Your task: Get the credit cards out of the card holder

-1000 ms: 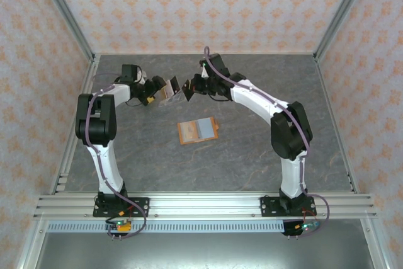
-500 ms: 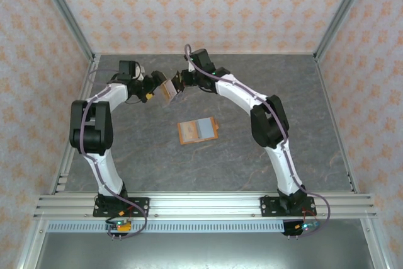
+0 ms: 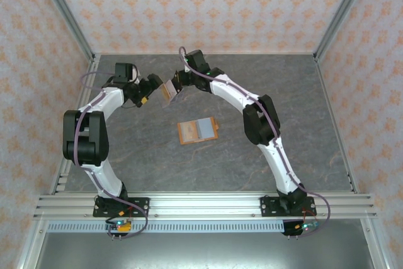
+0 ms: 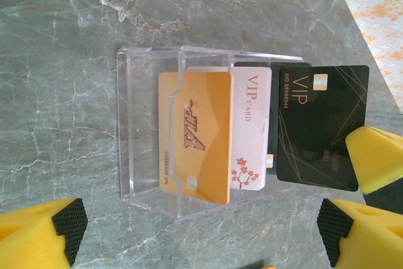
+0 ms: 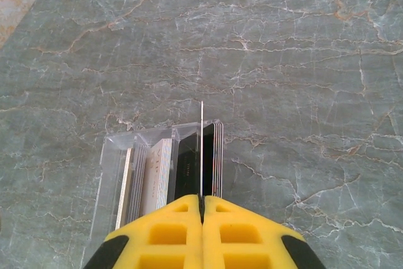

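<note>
Top view, right claw: over the last second I brought it in from its own side. It now sits against the clear card holder, where there was a gap before.
Top view, left claw: it is just on the holder's other side and has drawn back slightly. It is too small here for me to read its jaws.
Top view, orange-rimmed flat pad: it lies well back toward the bases from both claws and has not moved.
Left wrist, left claw: it is spread wide with nothing in it. The holder rests on the marble table ahead of the pads and clear of both.
Left wrist, cards: the gold card and white VIP card sit in the holder. The black VIP card juts out past the holder's edge on the right-pad side, where the right claw's yellow finger meets it.
Right wrist, right claw: it is pinched tight on the black card, which shows edge-on as a thin line straight ahead of the tips. The holder, with more card edges in it, sits ahead and left of the tips.
Meaning for the task: I judge the first card is gripped and partway out, and the rest are still seated.
Risk: with the left claw off it, the holder may drag along when I pull.
</note>
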You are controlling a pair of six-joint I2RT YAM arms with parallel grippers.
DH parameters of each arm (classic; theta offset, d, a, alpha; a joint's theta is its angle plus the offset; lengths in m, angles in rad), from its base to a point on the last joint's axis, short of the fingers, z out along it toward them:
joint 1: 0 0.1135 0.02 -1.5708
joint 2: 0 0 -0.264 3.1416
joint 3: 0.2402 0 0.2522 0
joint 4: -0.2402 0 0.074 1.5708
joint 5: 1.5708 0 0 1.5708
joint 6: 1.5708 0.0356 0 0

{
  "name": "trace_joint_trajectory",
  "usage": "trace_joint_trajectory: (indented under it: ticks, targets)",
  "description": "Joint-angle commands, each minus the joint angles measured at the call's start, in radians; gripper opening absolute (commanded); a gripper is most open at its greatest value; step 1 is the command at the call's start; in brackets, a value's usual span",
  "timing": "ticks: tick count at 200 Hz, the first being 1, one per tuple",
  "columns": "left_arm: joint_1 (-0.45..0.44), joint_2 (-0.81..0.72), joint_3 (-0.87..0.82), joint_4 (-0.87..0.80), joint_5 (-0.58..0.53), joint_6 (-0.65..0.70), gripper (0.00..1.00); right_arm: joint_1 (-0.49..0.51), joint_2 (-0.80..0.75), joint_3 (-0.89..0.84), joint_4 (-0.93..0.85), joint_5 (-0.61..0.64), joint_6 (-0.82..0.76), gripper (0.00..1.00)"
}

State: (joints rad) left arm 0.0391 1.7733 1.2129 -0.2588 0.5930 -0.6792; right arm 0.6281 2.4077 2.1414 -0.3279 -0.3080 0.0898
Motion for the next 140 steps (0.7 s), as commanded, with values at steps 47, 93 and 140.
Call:
trace_joint_trajectory:
  ticks: [47, 93, 140]
  targets:
    - [-0.002, -0.071, -0.004, -0.071, -0.019, 0.043, 1.0, 0.007, -0.017, 0.051, -0.058, -0.034, 0.015, 0.37]
    - [-0.007, -0.098, -0.009, -0.114, -0.018, 0.05, 1.0, 0.007, -0.113, 0.027, -0.148, -0.001, 0.099, 0.43]
    - [-0.058, -0.128, -0.012, -0.207, -0.057, 0.084, 1.0, 0.01, -0.347, -0.295, -0.168, 0.006, 0.233, 0.53]
